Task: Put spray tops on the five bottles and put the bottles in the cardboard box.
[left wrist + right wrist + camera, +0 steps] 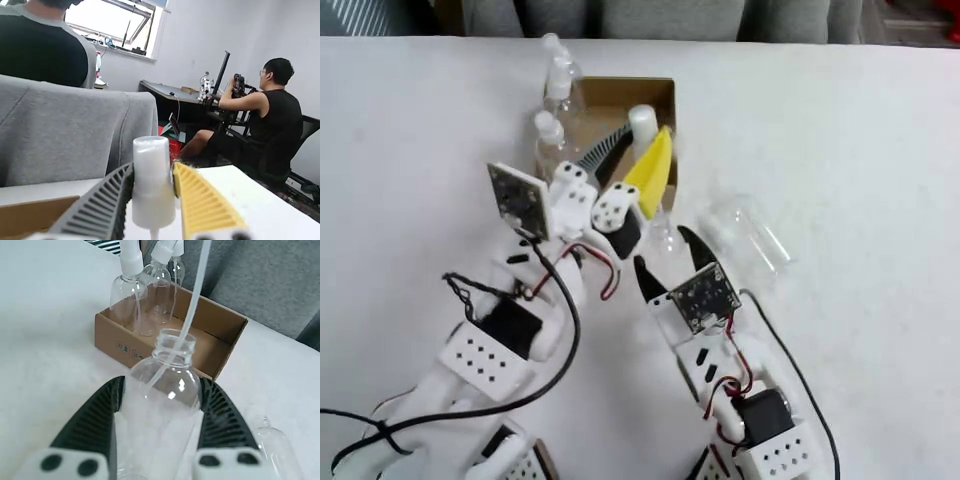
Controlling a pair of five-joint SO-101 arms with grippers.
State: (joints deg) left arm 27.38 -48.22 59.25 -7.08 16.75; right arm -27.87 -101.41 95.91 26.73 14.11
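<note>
One white plastic spray top [152, 185] is hanging over one upright clear plastic bottle [161, 410].
Your left gripper [632, 150], one jaw dark grey and one yellow, is clamping the top by its body, while your right gripper [161, 385] is squeezing the open-necked bottle between black jaws, just beside the brown cardboard box [120, 342]. The top's thin dip tube [192, 295] is running down, slightly slanted, through the bottle's neck, so the top is lined up over the bottle. As I judge it, the left arm is needing to lower the top along that upright axis. You are looking at five bottles. What look like three capped bottles [127, 292] are standing in the box, one is gripped, and one bare bottle [750, 235] is lying on the white table [870, 150]. Four tops are showing.
</note>
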